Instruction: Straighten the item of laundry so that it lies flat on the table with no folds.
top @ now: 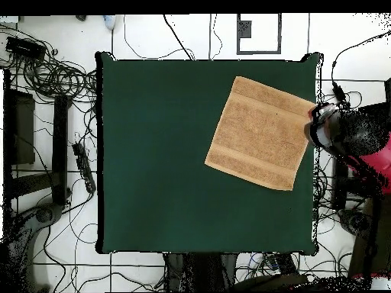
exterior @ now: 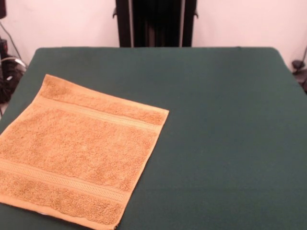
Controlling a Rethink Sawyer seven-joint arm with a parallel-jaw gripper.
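Terry-cloth in orange-tan, the item of laundry (exterior: 79,153) lies spread as a single layer on the green-covered bench (exterior: 225,143), turned at a slant to the bench edges, with its two woven bands running straight and parallel and all four corners turned out. In the front view it occupies the left near part of the bench; in the overhead view it sits toward the upper right, one corner reaching the bench's right edge. No fold or ridge is visible, so the task appears complete or nearly so. Any further step would best be limited to checking the hem at the near edge, which the front view cuts off. A red and black arm (top: 359,141) stands off the bench's right side in the overhead view; whether its fingers are wide or narrow cannot be told.
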